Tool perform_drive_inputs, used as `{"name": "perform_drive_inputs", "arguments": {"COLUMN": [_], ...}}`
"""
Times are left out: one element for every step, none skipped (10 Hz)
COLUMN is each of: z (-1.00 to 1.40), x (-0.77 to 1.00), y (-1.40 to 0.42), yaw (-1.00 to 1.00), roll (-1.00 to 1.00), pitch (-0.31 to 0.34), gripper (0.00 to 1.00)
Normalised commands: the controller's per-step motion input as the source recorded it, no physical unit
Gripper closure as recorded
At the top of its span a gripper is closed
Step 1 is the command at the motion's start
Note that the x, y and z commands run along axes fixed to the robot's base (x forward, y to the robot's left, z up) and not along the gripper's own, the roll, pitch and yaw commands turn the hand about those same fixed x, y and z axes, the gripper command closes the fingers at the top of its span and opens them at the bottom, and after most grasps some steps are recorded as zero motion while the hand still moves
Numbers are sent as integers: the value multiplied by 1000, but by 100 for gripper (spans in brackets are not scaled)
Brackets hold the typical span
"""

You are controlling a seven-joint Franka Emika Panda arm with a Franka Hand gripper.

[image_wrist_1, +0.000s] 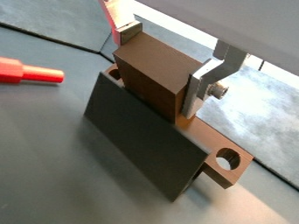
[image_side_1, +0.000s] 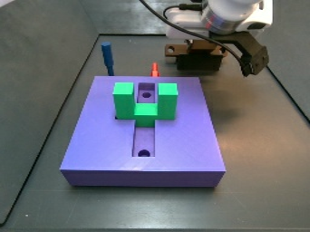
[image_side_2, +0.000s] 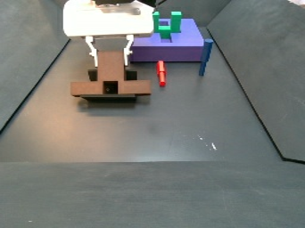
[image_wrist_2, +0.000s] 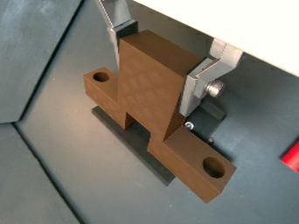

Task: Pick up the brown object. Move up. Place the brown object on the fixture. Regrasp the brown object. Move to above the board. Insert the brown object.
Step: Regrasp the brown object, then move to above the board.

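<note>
Two silver fingers (image_wrist_2: 208, 83) of my tool (image_wrist_2: 158, 61) stand on either side of the raised stem of the brown object (image_wrist_2: 152, 101). In both wrist views the plates lie at the stem's faces; I cannot tell whether they press it. The brown object rests across the fixture (image_wrist_1: 140, 140), its holed ends overhanging. A red peg (image_side_2: 161, 73) lies on the surface (image_side_2: 167, 125) beside them. The board (image_side_1: 151, 127), carrying a green U-shaped block (image_side_1: 145, 100), lies well apart.
</note>
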Motion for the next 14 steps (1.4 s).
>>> {"name": "perform_drive_inputs", "arguments": {"z": [0, 0, 0, 0, 0, 0, 0, 0, 0, 0, 0, 1400, 1400, 1400], "x": [0, 0, 0, 0, 0, 0, 0, 0, 0, 0, 0, 0, 21, -2], "y": [0, 0, 0, 0, 0, 0, 0, 0, 0, 0, 0, 0, -33, -34], "yaw": [0, 0, 0, 0, 0, 0, 0, 0, 0, 0, 0, 0, -90, -95], "roll": [0, 0, 0, 0, 0, 0, 0, 0, 0, 0, 0, 0, -30, -63], "pitch": [0, 0, 0, 0, 0, 0, 0, 0, 0, 0, 0, 0, -24, 0], "gripper": [100, 100, 100, 100, 100, 100, 100, 100, 100, 100, 100, 100, 100, 100]}}
